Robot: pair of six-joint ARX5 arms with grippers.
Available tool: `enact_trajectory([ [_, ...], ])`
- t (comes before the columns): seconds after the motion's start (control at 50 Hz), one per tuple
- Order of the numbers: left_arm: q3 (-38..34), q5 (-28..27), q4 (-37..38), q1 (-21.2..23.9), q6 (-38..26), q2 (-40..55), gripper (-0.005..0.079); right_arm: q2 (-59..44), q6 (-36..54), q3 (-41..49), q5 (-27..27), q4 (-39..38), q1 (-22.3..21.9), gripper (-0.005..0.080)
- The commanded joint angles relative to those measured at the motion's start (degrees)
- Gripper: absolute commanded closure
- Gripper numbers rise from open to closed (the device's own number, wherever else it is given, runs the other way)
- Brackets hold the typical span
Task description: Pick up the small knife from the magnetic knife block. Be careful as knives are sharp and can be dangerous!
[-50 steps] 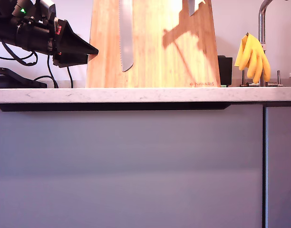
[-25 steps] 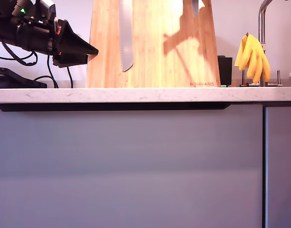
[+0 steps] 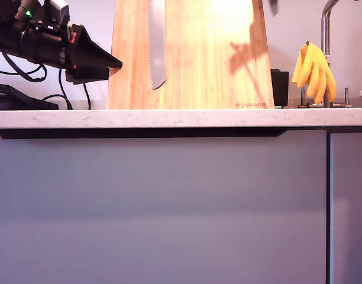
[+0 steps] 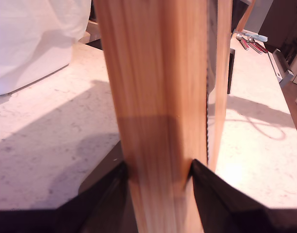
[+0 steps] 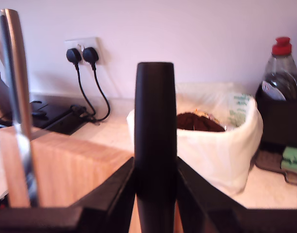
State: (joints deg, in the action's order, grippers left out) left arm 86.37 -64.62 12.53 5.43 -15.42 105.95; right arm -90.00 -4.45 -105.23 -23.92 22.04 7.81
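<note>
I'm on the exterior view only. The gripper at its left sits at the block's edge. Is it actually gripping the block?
Observer: Yes. The first wrist view shows my first gripper shut on the block, one jaw on each face.
Operator: Where's the other gripper? I can't see it.
Observer: My second gripper is shut on the small knife, by its black handle.
Operator: Anything behind the block?
Observer: A white bag holding something dark brown stands on the counter.
</note>
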Motion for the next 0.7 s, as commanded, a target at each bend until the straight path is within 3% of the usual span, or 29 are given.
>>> enact_trajectory([
  [0.0,0.33,0.55,-0.28,2.99,-0.39,1.42,0.0762,0.79,-0.09,-0.66,-1.05,1.01,-0.42,0.0765],
  [0.68,0.33,0.55,-0.15,2.99,0.44,1.42,0.0762,1.03,-0.70,-0.66,-4.33,18.45,-5.11,0.0765],
])
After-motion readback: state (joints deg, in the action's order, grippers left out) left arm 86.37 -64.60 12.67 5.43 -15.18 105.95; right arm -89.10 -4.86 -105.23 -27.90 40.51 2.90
